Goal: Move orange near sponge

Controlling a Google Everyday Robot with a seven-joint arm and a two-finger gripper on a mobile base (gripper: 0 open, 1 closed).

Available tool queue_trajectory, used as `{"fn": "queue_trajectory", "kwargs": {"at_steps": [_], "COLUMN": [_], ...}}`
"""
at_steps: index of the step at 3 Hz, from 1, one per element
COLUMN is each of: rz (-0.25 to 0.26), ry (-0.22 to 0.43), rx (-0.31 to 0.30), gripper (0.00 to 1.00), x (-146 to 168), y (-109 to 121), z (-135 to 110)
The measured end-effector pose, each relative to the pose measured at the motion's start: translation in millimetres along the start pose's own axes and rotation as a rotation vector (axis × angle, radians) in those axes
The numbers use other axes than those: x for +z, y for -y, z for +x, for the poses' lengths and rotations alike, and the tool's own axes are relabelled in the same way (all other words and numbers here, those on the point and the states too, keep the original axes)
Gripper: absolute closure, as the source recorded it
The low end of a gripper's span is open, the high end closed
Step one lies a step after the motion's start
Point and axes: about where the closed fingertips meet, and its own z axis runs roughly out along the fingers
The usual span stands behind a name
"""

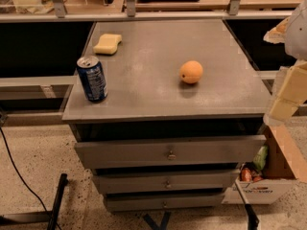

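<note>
The orange (191,72) sits on the grey cabinet top (153,90), right of its middle. The pale yellow sponge (107,43) lies at the far left corner of the same top, well apart from the orange. My gripper (289,92) is at the right edge of the view, off the cabinet's right side and to the right of the orange, with its cream pads showing. It holds nothing that I can see.
A blue soda can (92,78) stands upright near the front left edge of the top. The cabinet has three drawers (170,152) below. A cardboard box (268,176) with items sits on the floor at the right. A metal rail (144,14) runs behind.
</note>
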Motion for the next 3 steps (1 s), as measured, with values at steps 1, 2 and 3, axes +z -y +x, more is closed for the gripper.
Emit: {"fn": "queue_trajectory", "kwargs": {"at_steps": [1, 2, 3], "rz": [0.000, -0.026, -0.061], "ry": [0.000, 0.060, 0.138], "rx": [0.000, -0.012, -0.028], "gripper": [0.00, 0.00, 0.00], "x": [0, 10, 31], "y": [0, 19, 44], "z": [0, -11, -28]}}
